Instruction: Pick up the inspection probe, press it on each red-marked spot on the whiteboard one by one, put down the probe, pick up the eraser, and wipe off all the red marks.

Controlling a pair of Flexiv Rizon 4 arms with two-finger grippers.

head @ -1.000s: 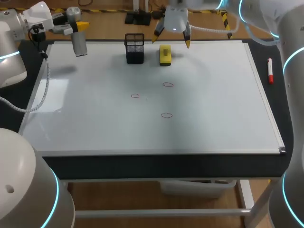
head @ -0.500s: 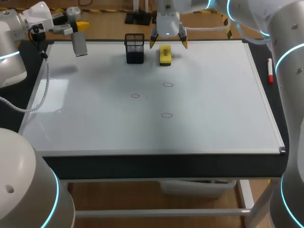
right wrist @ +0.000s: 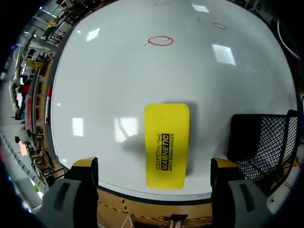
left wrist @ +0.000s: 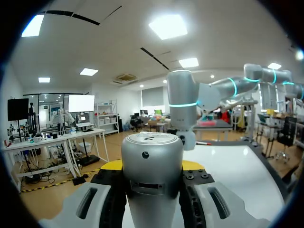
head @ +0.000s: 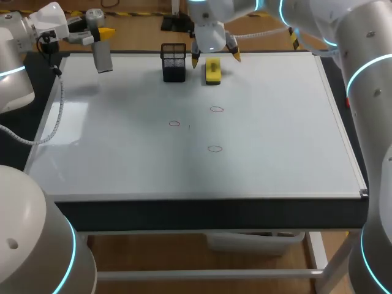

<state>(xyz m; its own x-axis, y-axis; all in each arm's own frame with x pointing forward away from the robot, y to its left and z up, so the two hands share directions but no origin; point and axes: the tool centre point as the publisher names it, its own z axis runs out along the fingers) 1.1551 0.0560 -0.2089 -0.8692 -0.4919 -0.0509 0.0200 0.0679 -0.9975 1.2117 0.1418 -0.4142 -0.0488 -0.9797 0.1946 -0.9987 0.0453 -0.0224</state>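
My left gripper (head: 98,38) hovers over the whiteboard's (head: 275,135) far left corner, shut on the silver cylindrical probe (head: 102,59). In the left wrist view the probe (left wrist: 152,171) fills the gap between the yellow-tipped fingers (left wrist: 192,165). The yellow eraser (head: 212,70) lies flat near the far edge. My right gripper (head: 215,58) is open just above it, one finger on each side. In the right wrist view the eraser (right wrist: 166,145) lies between the wide-apart fingertips (right wrist: 85,164), not touching them. Three red circles (head: 217,109), (head: 174,124), (head: 214,148) mark the board's middle.
A black mesh holder (head: 174,61) stands just left of the eraser, close beside my right gripper's finger; it also shows in the right wrist view (right wrist: 266,137). The nearest red circle (right wrist: 160,41) lies on the near side of the eraser. My right arm crosses above the board's far right corner.
My right gripper has hardly moved from its place over the eraser, still open. The left arm and the probe have not moved.
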